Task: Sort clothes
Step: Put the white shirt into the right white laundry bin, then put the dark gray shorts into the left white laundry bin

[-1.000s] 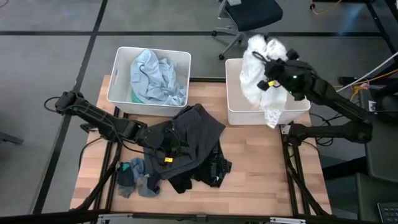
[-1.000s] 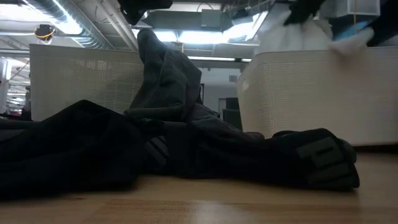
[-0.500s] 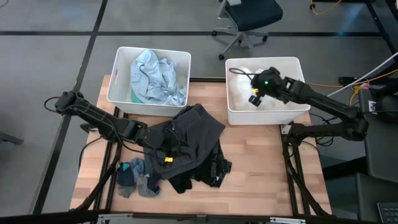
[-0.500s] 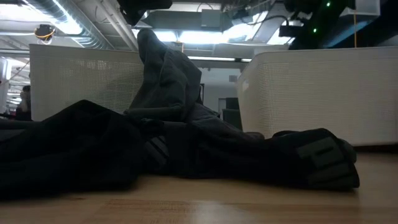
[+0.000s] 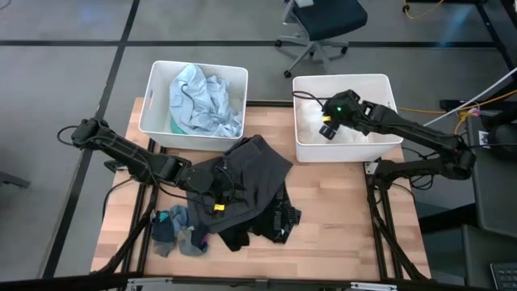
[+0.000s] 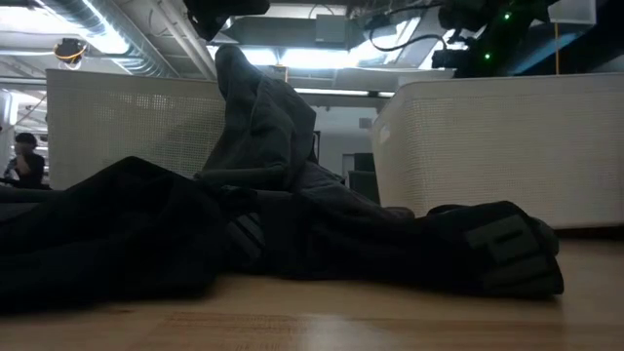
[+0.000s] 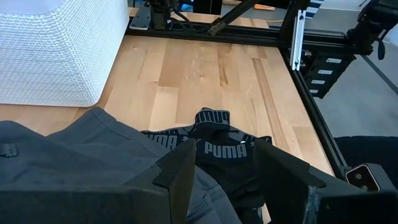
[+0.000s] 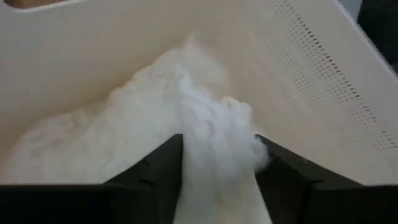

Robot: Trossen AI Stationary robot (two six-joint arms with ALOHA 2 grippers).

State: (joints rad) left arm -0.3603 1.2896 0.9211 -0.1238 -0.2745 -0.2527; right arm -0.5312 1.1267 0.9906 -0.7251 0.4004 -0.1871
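A dark grey garment (image 5: 252,166) lies heaped mid-table over a black garment (image 7: 217,149) with a lettered waistband. Grey-blue socks (image 5: 174,230) lie at the near left. My left gripper (image 7: 225,155) stands part open well above the table over the heap, with nothing between its fingers. In the low view the grey garment (image 6: 249,107) rises in a peak under it. My right gripper (image 8: 217,140) is open inside the right white bin (image 5: 343,150). A ridge of the white garment (image 8: 205,112) stands between its fingers. A pale blue garment (image 5: 202,101) fills the left bin (image 5: 152,97). My left gripper comes at the heap slanting down from the table's left; whether its fingers (image 7: 180,171) touch the cloth I cannot tell. My right gripper points down into the bin with the white garment's ridge (image 8: 214,155) between its parted fingers; whether they press it I cannot tell.
Bare wood (image 5: 355,218) shows on the table's right half, near of the right bin. Both bins stand along the far edge. An office chair (image 5: 323,24) stands on the floor beyond. A person (image 6: 21,161) shows far off in the room.
My right gripper has come down from above the right bin into it, moving toward the table's left. The white garment, which hung bunched from it and trailed over the bin's near wall, now lies wholly inside the bin.
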